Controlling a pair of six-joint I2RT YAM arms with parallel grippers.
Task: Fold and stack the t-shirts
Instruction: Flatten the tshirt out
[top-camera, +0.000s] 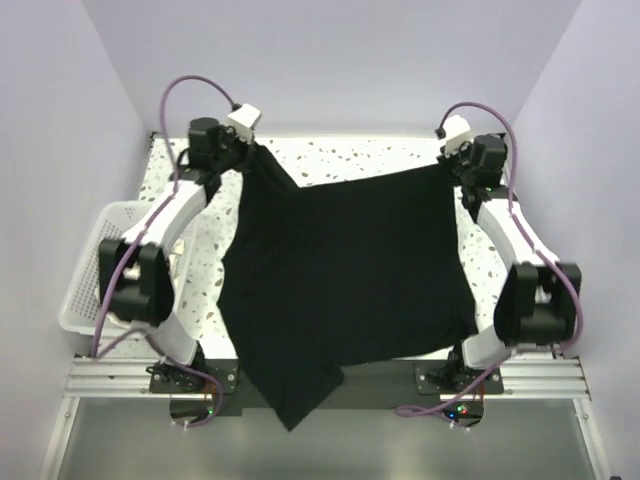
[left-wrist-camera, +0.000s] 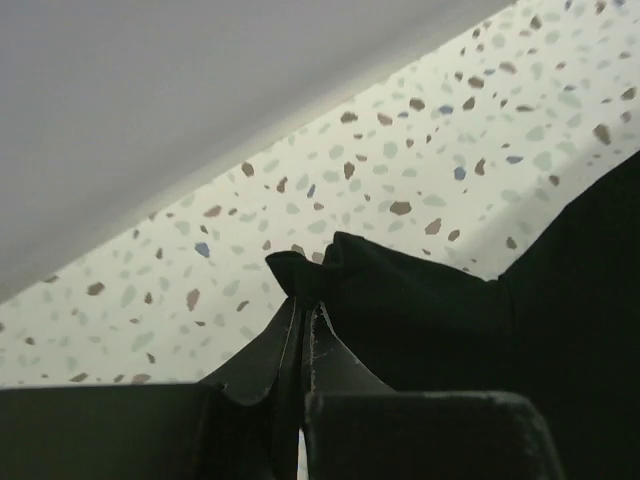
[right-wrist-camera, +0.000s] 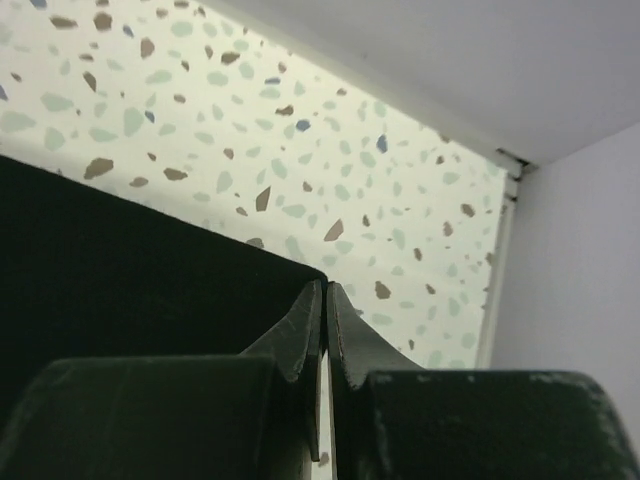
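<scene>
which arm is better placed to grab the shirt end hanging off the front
Probably the left arm: both arms pinch far corners, but the black t-shirt droops off nearer its base.

The black t-shirt (top-camera: 345, 270) is plain and unfolded, spread wide over the table (top-camera: 340, 155). Its two far corners are raised near the far edge, pinched in the left gripper (top-camera: 247, 142) and the right gripper (top-camera: 447, 165). Its near end spills over the table's near edge in a hanging point.

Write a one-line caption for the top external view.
A black t-shirt spread over the speckled table, left gripper and right gripper each shut on a far corner.
</scene>
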